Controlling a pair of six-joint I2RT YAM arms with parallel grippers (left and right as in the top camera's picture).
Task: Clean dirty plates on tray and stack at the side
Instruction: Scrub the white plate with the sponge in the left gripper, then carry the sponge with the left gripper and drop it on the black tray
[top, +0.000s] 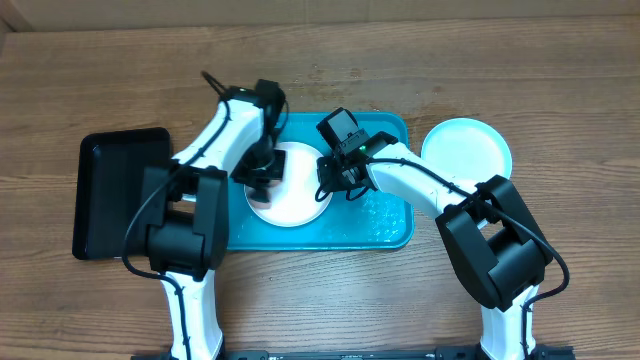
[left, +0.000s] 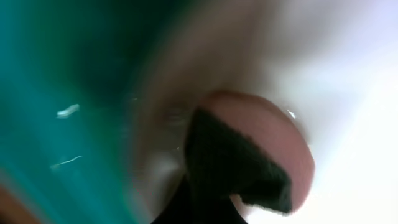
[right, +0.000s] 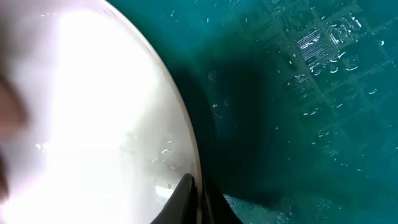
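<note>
The right end effector (top: 335, 178) is closed narrowly on the right rim of the white plate (top: 295, 205), one finger on each side. The left end effector (top: 265, 172) presses on the same plate; it is closed. One white plate sits on the tray (top: 385, 225). One pale blue plate (top: 467, 150) sits on the counter (top: 320, 300), just right of the tray. Both arms bend inward over the tray.

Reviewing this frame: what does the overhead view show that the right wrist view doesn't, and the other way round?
Only overhead: the left arm and right arm whole, the black tray at the left of the table, and the pale blue plate on the table right of the turquoise tray.
Only right wrist: the fine grid texture in the tray's wet floor, and the right gripper closed over the rim of the white plate.
Both: the white plate lying in the turquoise tray.
</note>
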